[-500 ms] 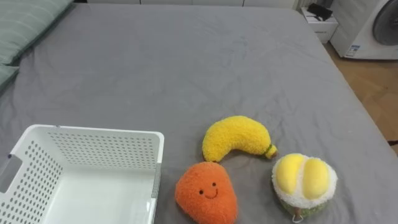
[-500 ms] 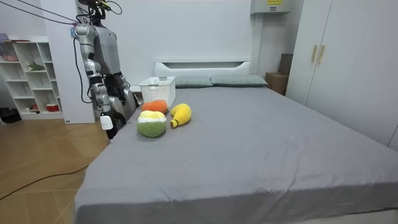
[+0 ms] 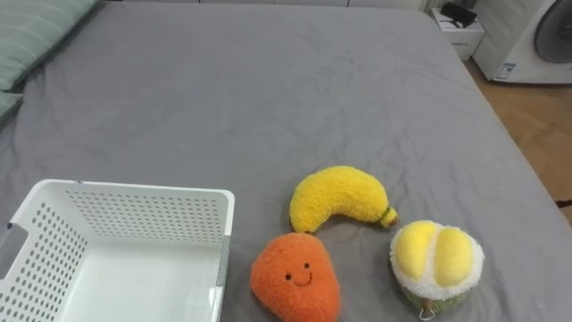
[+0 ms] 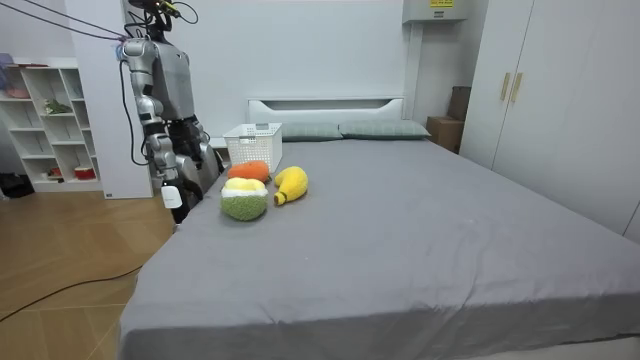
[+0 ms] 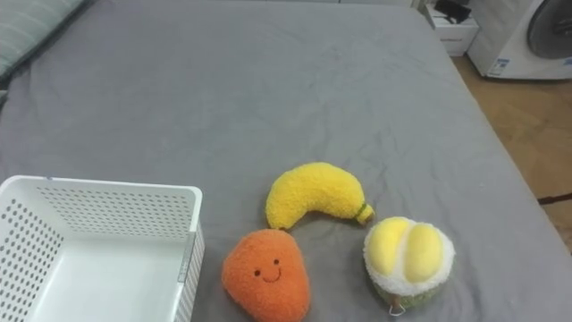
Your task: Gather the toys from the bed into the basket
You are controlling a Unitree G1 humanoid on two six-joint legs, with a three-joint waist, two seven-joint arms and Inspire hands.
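right hand (image 4: pixel 172 193) hangs low beside the robot, which stands at the bed's edge on the room view's left; too small there to tell if its fingers are apart or together. on the grey-sheeted bed (image 3: pixel 268 89) lie three toys, near and right of centre: a yellow plush banana (image 3: pixel 340 197), an orange plush fruit with a smiling face (image 3: pixel 297 277) touching the banana's near left end, and a round plush with yellow top and white-green base (image 3: pixel 436 264) just right of them. a white perforated plastic basket (image 3: pixel 143 215) sits near left, just beside the orange toy, nothing inside it.
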